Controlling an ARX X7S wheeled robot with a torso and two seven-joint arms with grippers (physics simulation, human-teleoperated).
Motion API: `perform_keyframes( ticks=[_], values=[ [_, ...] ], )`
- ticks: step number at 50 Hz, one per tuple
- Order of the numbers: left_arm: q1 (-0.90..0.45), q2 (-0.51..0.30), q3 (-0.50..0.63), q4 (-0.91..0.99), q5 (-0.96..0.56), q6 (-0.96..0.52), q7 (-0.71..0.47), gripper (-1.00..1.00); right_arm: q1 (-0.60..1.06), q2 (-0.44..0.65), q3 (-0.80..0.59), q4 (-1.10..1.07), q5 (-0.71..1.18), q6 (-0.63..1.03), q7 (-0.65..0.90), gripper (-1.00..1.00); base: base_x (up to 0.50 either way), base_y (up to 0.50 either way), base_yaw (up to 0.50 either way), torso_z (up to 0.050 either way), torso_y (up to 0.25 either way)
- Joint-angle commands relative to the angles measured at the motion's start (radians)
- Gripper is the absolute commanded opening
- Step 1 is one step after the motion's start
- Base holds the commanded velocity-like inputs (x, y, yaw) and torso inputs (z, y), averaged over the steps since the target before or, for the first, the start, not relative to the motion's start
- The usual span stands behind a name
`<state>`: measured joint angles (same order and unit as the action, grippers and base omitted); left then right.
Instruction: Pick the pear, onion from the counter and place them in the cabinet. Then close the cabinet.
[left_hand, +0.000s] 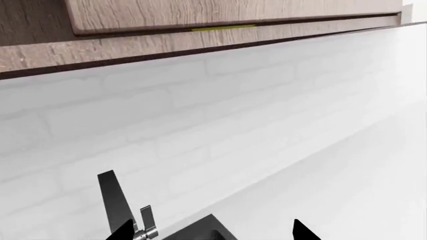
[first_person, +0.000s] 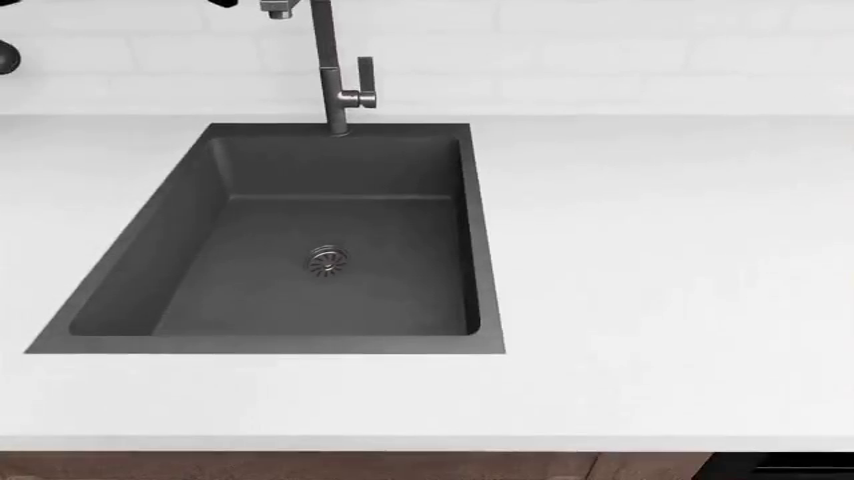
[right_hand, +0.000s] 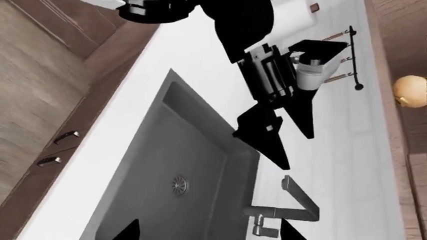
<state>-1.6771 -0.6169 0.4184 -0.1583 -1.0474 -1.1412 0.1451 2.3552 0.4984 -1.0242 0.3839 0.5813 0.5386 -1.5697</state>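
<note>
Sink (first_person: 187, 210) taken as landmark: dark grey rectangular basin set into white tabletop (first_person: 667, 280), holding nothing but round drain grate (first_person: 328, 260) near basin centre. Faucet (first_person: 327, 70) upright at rear rim of sink, small lever on its side. Pale brick backsplash (first_person: 601, 45) just behind sink; strip of wood-grain base cabinet fronts (first_person: 294, 467) below tabletop edge in front of sink. Left fingers (left_hand: 301, 231) seen as two black tips spread wide apart, nothing between them, raised above rear of sink with faucet and one sink corner (left_hand: 200, 231) just beyond the tips. Same left fingers (right_hand: 267, 137) visible from right wrist view, held above faucet side of sink, parted and gripping nothing. Right fingers (right_hand: 131, 231) likewise two black tips well apart, empty, looking down over sink from high up. Wood-grain upper cabinet (left_hand: 200, 45) on wall above sink. Thin yellow-green sliver (left_hand: 223, 27) showing in dark gap along edge of cabinet door (left_hand: 233, 12); cannot tell what it is. Onion (right_hand: 409, 91), round and tan with small darker tip, against wood of cabinet, well above and off to one side of sink, near wall rack (right_hand: 333, 55) carrying a white roll; whether it rests on a shelf cannot be told. Pear not made out with certainty in any view; position cannot be told.
</note>
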Motion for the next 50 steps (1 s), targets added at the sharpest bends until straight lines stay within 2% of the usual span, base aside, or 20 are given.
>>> perform_keyframes(
  ticks=[1,8,19,31,34,41,50],
  values=[
    [0.003,-0.001,-0.002,0.002,-0.005,0.002,-0.003,1.00,-0.033,0.040,0.020,-0.038,0.038,0.080,0.071,1.00,0.00,0.00,0.00,0.000,0.000],
    [0.008,-0.003,-0.012,0.002,-0.013,0.002,-0.014,1.00,-0.192,0.107,0.190,-0.248,0.196,0.156,0.359,1.00,0.00,0.00,0.00,0.000,0.000],
    [0.032,-0.011,-0.027,0.013,-0.031,0.000,-0.031,1.00,-0.342,0.183,0.340,-0.521,0.402,0.247,0.637,1.00,0.00,0.00,0.00,0.000,0.000],
    [0.035,-0.013,-0.029,0.017,-0.038,-0.001,-0.037,1.00,-0.353,0.194,0.355,-0.559,0.432,0.265,0.669,1.00,0.00,0.00,0.00,0.000,0.000],
    [0.042,-0.015,-0.032,0.023,-0.041,0.001,-0.040,1.00,-0.396,0.210,0.378,-0.595,0.443,0.250,0.722,1.00,0.00,0.00,0.00,0.000,0.000],
    [0.093,-0.044,-0.045,0.042,-0.048,0.011,-0.049,1.00,-0.695,0.389,0.512,-0.842,0.540,0.157,0.979,1.00,0.00,0.00,0.00,0.000,0.000],
    [0.125,-0.066,-0.040,0.058,-0.046,0.014,-0.050,1.00,-0.909,0.545,0.566,-0.951,0.567,0.078,1.047,1.00,0.00,0.00,0.00,0.000,0.000]
  ],
)
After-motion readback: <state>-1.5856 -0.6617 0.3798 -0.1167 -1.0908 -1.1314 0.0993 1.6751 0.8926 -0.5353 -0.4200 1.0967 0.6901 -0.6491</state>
